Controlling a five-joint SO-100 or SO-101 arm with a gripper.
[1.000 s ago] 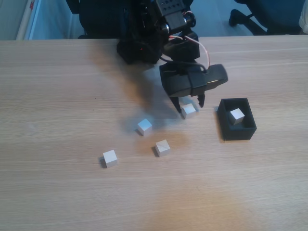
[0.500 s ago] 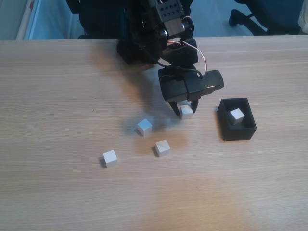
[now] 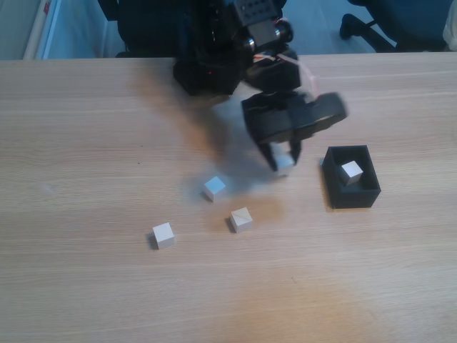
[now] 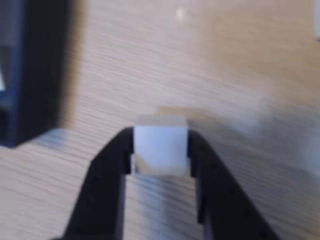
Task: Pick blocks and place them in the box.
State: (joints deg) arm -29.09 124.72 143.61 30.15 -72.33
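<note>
My gripper [image 3: 284, 161] is shut on a white block [image 3: 283, 163], just left of the black box [image 3: 351, 196]. In the wrist view the block [image 4: 160, 149] sits pinched between the two black fingers [image 4: 115, 165], with the box wall [image 4: 35, 70] at the left edge. One block [image 3: 350, 171] lies inside the box. Three more blocks rest on the table: one [image 3: 213, 189] at centre, one [image 3: 241, 219] in front of it, and one [image 3: 163, 234] further left.
The arm's black base [image 3: 207, 50] stands at the back of the wooden table [image 3: 86, 143]. A chair base [image 3: 364, 25] shows beyond the far edge. Open tabletop lies in front of the blocks and box.
The gripper closed on the block near the box and has shifted slightly right with it, blurred by motion. The other blocks and the box have not moved.
</note>
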